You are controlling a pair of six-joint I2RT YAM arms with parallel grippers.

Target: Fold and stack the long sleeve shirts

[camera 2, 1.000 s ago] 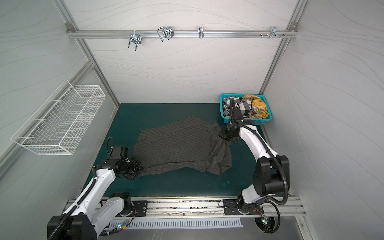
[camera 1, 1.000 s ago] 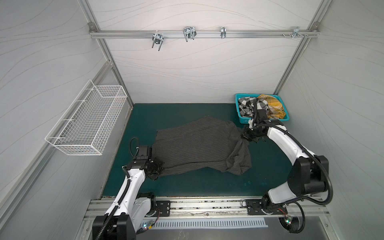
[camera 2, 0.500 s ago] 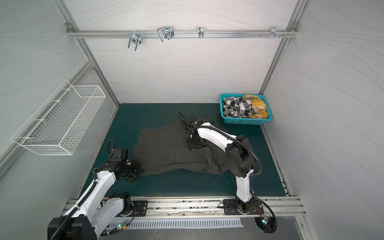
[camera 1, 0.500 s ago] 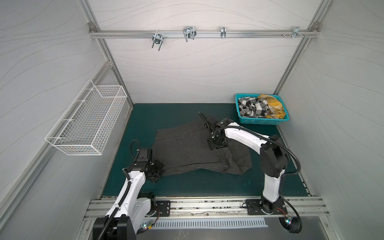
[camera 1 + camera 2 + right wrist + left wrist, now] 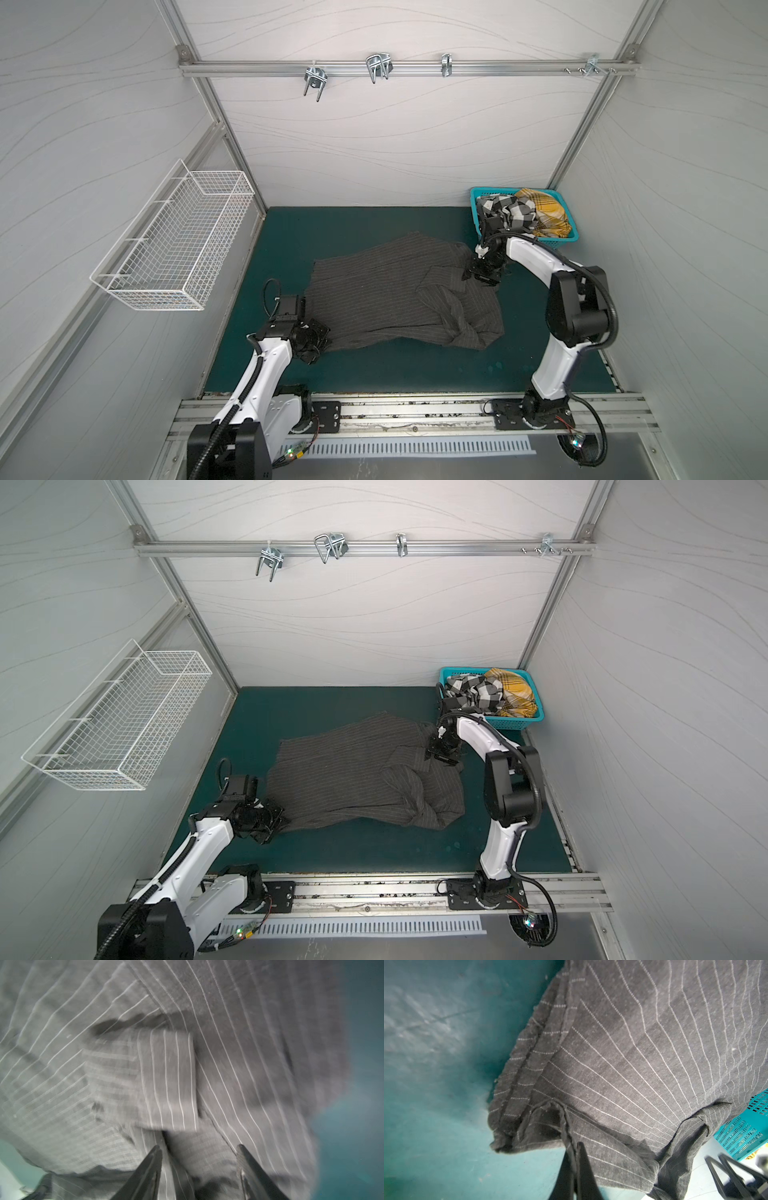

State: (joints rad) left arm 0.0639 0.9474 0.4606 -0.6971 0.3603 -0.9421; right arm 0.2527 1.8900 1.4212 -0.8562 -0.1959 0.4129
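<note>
The dark charcoal pinstriped shirt lies spread on the green mat, rumpled into folds at its right end. My left gripper is shut on the hem at the shirt's near-left corner. My right gripper stands open over the shirt's far right edge, with a ridge of striped cloth between its fingers. A black-and-white checked shirt and a mustard-yellow plaid shirt lie bunched in the teal basket.
The teal basket stands in the back right corner, just behind my right arm. A white wire basket hangs on the left wall. A metal rail with hooks runs across the back wall.
My right gripper opened, swung left over the shirt's middle, then came back to the far right edge. The shirt's right end is now more folded over. The left gripper held still.
</note>
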